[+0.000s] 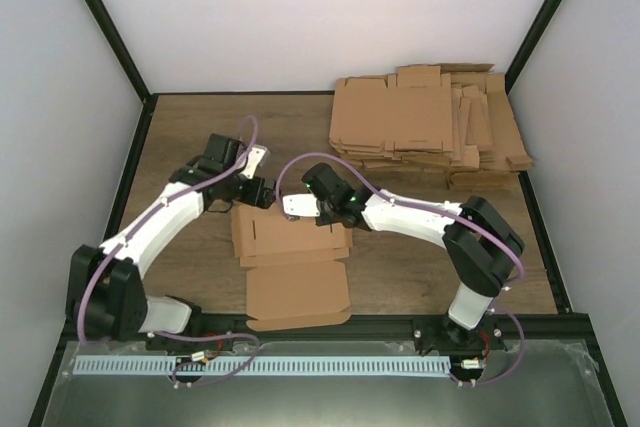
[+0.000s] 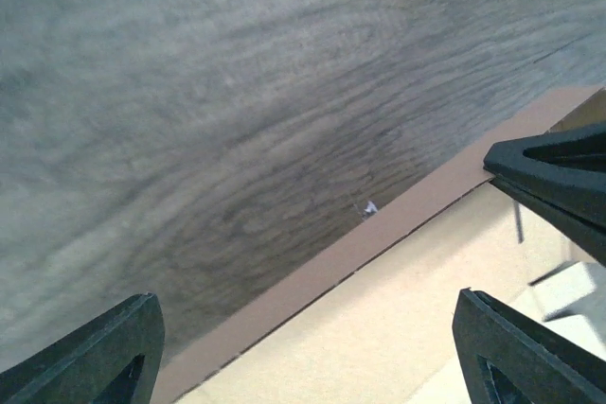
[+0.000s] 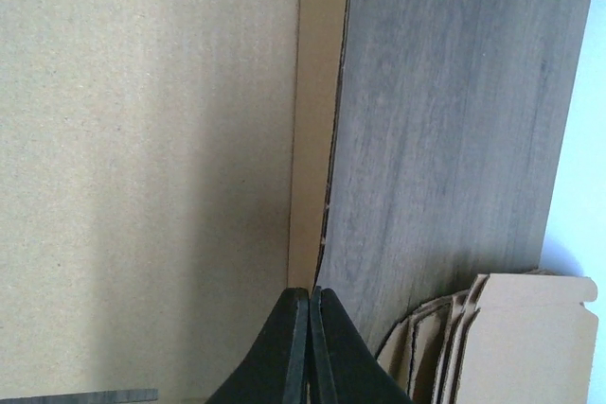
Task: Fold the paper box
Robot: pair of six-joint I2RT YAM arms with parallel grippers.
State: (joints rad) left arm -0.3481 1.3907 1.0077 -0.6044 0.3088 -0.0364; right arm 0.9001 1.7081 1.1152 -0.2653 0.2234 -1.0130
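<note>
The paper box [image 1: 292, 265] lies as a flat creased brown sheet in the middle of the table, in front of both arms. My left gripper [image 1: 264, 192] is open above its far left corner. In the left wrist view [image 2: 303, 328] the jaws stand wide apart over the sheet [image 2: 407, 328] and its narrow edge flap [image 2: 379, 234], holding nothing. My right gripper [image 1: 297, 206] is shut, its tip at the sheet's far edge. In the right wrist view [image 3: 311, 292] the closed tips sit on the edge flap [image 3: 308, 139] beside the main panel [image 3: 142, 167]. It also shows in the left wrist view [image 2: 554, 177].
A pile of many flat brown cardboard blanks [image 1: 430, 127] lies at the back right; its edges show in the right wrist view [image 3: 492, 338]. White walls with black frame posts [image 1: 110, 27] enclose the wooden table [image 1: 190, 127].
</note>
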